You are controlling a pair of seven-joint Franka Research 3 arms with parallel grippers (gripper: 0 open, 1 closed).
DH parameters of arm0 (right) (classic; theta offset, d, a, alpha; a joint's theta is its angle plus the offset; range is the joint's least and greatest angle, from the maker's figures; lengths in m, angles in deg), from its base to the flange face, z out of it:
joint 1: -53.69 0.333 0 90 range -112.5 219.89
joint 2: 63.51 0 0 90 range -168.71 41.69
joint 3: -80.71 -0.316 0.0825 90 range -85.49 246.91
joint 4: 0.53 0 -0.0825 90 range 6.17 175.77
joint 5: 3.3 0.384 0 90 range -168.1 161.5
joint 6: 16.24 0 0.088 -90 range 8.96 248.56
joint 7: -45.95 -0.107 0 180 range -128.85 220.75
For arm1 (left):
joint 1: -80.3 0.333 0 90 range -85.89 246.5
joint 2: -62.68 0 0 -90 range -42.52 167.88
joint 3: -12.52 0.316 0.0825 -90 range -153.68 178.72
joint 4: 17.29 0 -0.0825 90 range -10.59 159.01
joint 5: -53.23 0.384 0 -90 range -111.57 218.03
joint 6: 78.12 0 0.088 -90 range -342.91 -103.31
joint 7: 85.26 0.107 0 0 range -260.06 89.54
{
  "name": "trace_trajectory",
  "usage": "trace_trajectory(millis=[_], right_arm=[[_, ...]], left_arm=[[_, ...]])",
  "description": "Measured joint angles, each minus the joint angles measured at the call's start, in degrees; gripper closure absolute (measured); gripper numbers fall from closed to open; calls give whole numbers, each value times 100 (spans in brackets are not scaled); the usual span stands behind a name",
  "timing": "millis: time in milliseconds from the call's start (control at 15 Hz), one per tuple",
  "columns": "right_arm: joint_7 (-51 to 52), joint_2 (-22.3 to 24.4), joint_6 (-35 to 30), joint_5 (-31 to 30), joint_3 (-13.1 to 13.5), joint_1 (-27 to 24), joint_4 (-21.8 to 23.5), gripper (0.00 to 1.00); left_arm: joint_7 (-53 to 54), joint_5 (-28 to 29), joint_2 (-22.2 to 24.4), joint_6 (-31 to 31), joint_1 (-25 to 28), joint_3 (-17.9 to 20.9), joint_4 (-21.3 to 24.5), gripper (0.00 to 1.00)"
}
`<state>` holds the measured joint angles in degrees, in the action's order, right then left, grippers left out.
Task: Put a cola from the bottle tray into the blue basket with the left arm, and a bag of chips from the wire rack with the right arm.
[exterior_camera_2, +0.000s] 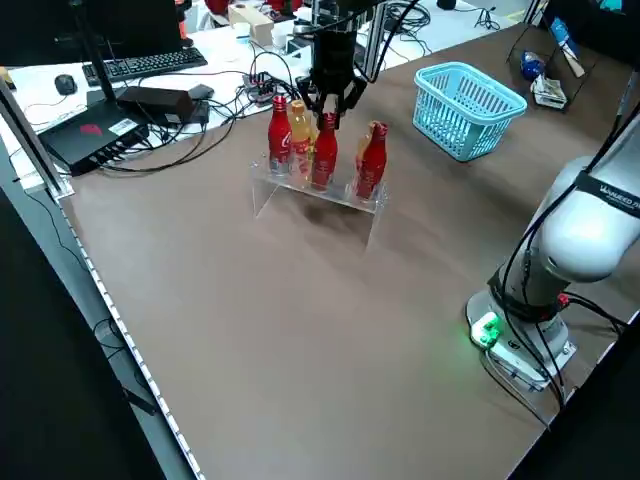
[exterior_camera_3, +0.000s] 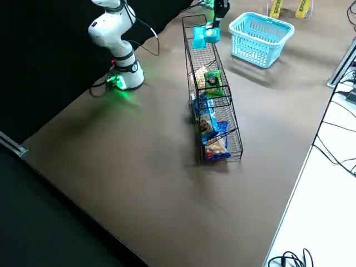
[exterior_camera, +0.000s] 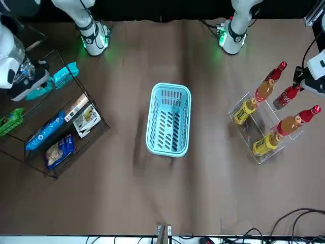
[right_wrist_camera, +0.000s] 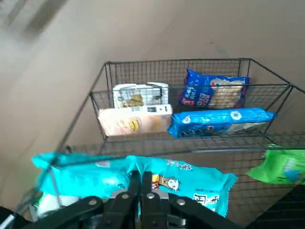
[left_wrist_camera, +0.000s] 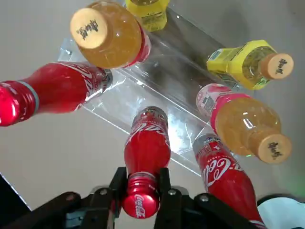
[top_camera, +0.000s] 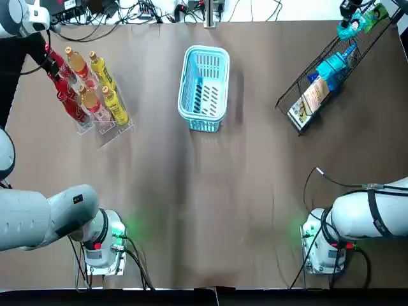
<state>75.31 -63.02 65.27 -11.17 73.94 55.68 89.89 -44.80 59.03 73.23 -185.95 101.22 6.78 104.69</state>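
In the clear bottle tray (top_camera: 107, 132) stand three red colas among orange and yellow bottles. My left gripper (left_wrist_camera: 140, 180) is shut on the cap of the middle cola (left_wrist_camera: 147, 145), which stands upright in the tray (exterior_camera_2: 323, 160). The blue basket (top_camera: 203, 122) sits mid-table, with nothing in it. My right gripper (right_wrist_camera: 143, 180) is over the upper end of the wire rack (right_wrist_camera: 176, 62), shut on a teal bag of chips (right_wrist_camera: 190, 183). In the front view that teal bag (exterior_camera: 66, 73) hangs beside the rack's top.
The rack also holds a green bag (right_wrist_camera: 283, 164), blue bags (right_wrist_camera: 221, 119) and pale packets (right_wrist_camera: 136, 121). Orange (left_wrist_camera: 112, 33) and yellow bottles (left_wrist_camera: 243, 64) crowd the held cola. Cables and a keyboard (exterior_camera_2: 140, 65) lie beyond the table's far edge.
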Motion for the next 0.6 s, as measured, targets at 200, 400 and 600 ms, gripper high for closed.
trace_trajectory(millis=[200,400,600], right_arm=[[-620,-7,1,454,-19,233,0,97],[-1279,-78,4,725,-26,444,1,97],[-1945,-269,264,951,-32,784,2,97]], left_arm=[[-1,0,0,0,0,0,0,68],[-10,0,0,2,0,0,-2,68],[-45,0,0,179,3,2,-95,68]])
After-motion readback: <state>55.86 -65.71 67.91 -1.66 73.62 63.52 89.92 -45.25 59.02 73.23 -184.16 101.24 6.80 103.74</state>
